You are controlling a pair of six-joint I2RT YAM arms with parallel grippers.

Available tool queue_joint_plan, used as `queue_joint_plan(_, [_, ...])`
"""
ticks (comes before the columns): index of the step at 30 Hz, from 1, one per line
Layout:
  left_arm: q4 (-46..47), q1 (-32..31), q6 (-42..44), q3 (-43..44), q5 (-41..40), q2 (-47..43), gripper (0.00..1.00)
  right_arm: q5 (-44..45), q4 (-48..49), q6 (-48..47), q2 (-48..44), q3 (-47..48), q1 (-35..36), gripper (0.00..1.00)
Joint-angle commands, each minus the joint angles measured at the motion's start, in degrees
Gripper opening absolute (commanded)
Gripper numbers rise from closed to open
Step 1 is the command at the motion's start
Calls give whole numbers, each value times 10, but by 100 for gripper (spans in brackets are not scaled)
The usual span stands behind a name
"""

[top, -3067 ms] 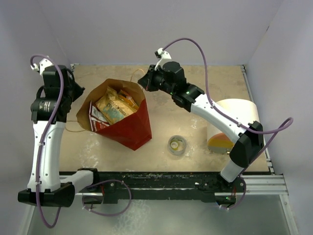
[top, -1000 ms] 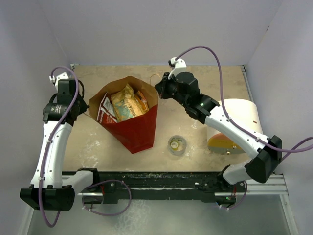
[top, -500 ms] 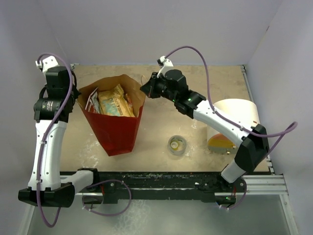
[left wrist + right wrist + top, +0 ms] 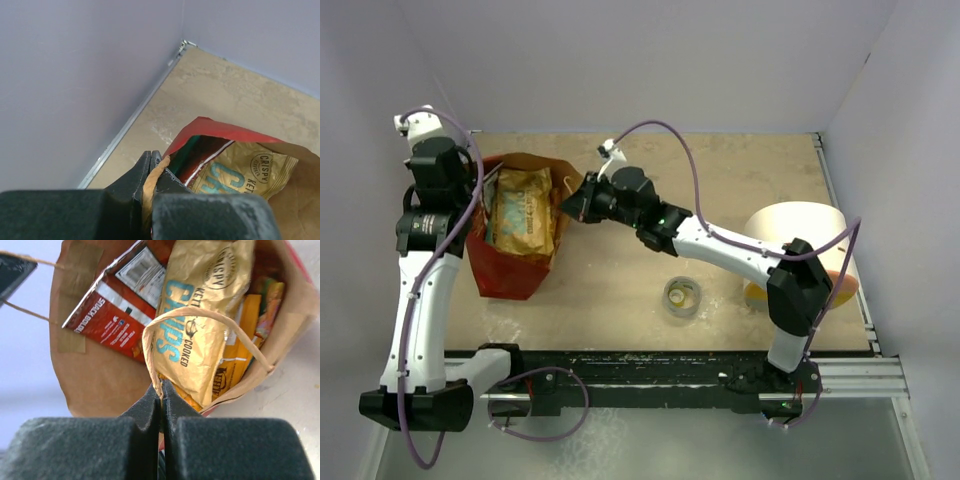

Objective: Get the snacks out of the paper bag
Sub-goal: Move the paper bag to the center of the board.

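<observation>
Right wrist: hand (image 4: 161,390) on bag handle (image 4: 200,310)

Soft, even light — left gripper (image 4: 151,160) blurred up close.

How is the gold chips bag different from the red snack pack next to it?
The gold chips packet has big teal letters; the red packet has small white print. The gold chips packet looks larger than the red packet. Both sit inside the paper bag.
</observation>
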Motion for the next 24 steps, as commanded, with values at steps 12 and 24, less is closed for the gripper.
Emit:
queue_joint_plan(12, [174,3,-57,-116,503,-95,0,33,53,-17,-155,-212,14,2])
queue_joint_plan(24, [158,3,-145,-209,743,-92,0,34,-36,-98,-226,-322,13,15])
